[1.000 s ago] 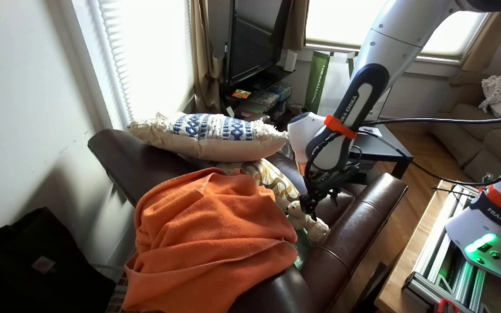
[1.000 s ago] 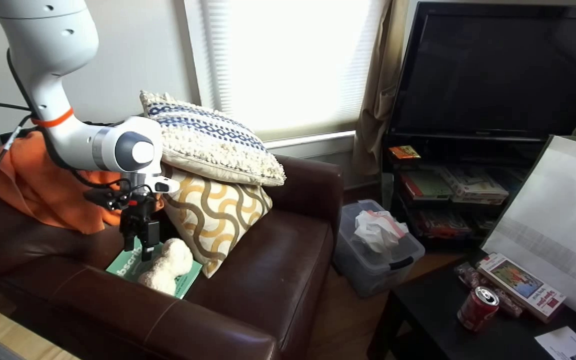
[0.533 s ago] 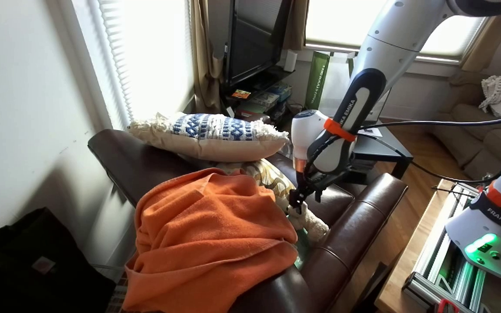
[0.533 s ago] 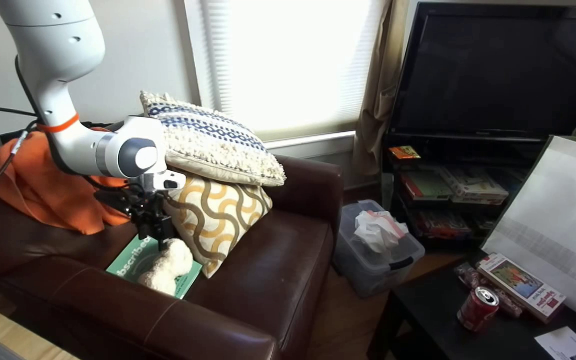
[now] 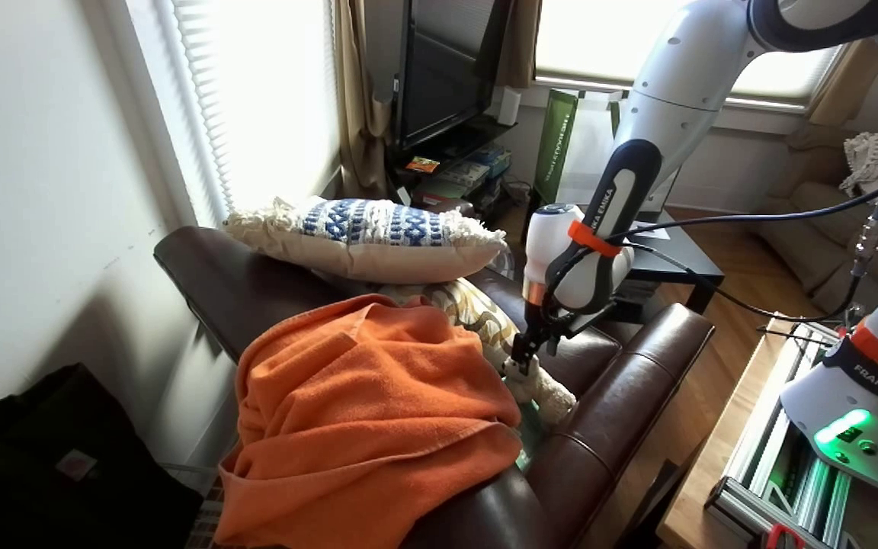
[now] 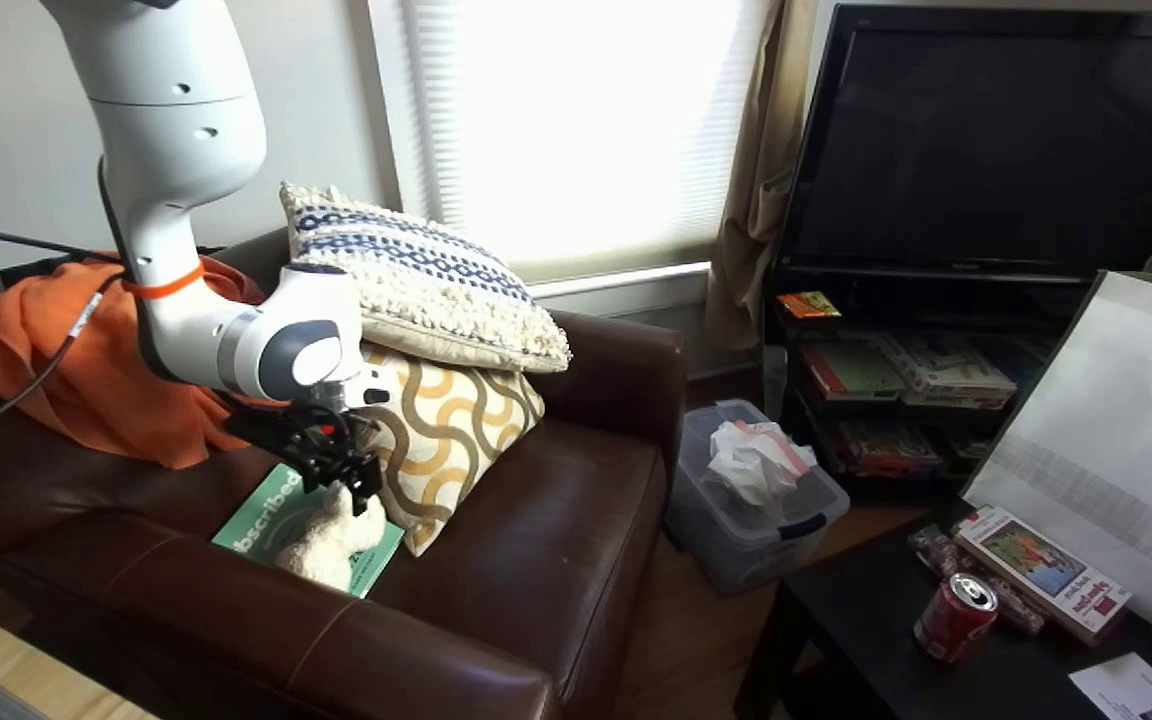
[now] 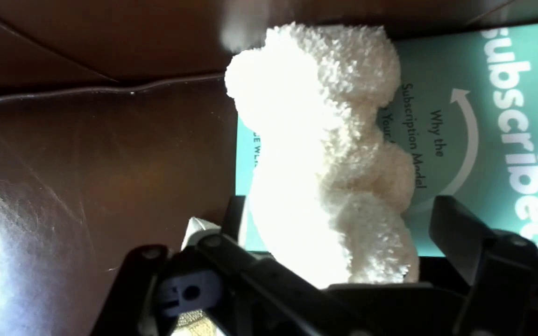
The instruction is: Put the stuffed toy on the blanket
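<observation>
Daylight glares through the window (image 6: pixel 576 130) beside the brown leather couch (image 6: pixel 526 500), which has the orange blanket (image 5: pixel 363 412) draped over it. Compared with a second ago, my gripper (image 7: pixel 342 217) sits lower and further across, at the end of the stuffed toy (image 7: pixel 325 158) nearest the patterned pillow (image 6: pixel 446 430). Its jaws stand apart on either side, gripping nothing; contact I can't tell. The stuffed toy hasn't moved: it lies on the green book (image 7: pixel 488 149), off the orange blanket. So I judge the reach nearly done, with grasp and carry ahead.
</observation>
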Controlling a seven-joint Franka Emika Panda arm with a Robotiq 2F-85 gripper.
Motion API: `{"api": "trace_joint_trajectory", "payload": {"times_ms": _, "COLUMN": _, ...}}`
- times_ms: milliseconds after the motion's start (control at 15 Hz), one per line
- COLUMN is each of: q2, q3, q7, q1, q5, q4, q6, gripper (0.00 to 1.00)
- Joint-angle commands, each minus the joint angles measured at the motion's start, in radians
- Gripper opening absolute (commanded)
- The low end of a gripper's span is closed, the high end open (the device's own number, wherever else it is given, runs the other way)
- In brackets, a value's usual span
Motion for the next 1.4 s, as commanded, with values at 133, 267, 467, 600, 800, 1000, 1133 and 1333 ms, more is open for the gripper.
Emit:
{"api": "trace_joint_trajectory", "payload": {"times_ms": 133, "q2": 0.086, "q3": -0.002, "q7": -0.033, "q1": 0.003, "q5": 0.009, "q4": 0.061, "q6": 0.036, "gripper": 0.58}}
{"api": "trace_joint_trajectory", "payload": {"times_ms": 267, "q2": 0.113, "q3": 0.003, "q7": -0.030, "q1": 0.005, "q5": 0.012, "q4": 0.086, "q6": 0.034, "gripper": 0.42}}
{"api": "trace_joint_trajectory", "payload": {"times_ms": 467, "q2": 0.135, "q3": -0.013, "q7": -0.015, "q1": 0.031, "q5": 0.011, "q4": 0.111, "q6": 0.033, "gripper": 0.19}}
{"api": "trace_joint_trajectory", "payload": {"times_ms": 600, "q2": 0.125, "q3": -0.038, "q7": 0.006, "q1": 0.061, "q5": 0.011, "q4": 0.105, "q6": 0.030, "gripper": 0.05}}
{"api": "trace_joint_trajectory", "payload": {"times_ms": 800, "q2": 0.015, "q3": -0.064, "q7": 0.023, "q1": 0.084, "q5": 0.010, "q4": -0.013, "q6": 0.012, "gripper": 0.03}}
{"api": "trace_joint_trajectory", "payload": {"times_ms": 1000, "q2": -0.144, "q3": -0.097, "q7": 0.022, "q1": 0.091, "q5": 0.003, "q4": -0.189, "q6": 0.021, "gripper": 0.03}}
{"api": "trace_joint_trajectory", "payload": {"times_ms": 1133, "q2": -0.244, "q3": -0.103, "q7": 0.016, "q1": 0.059, "q5": 0.011, "q4": -0.269, "q6": 0.013, "gripper": 0.03}}
{"api": "trace_joint_trajectory", "payload": {"times_ms": 1333, "q2": -0.416, "q3": -0.040, "q7": -0.031, "q1": -0.086, "q5": 0.069, "q4": -0.331, "q6": -0.086, "gripper": 0.03}}
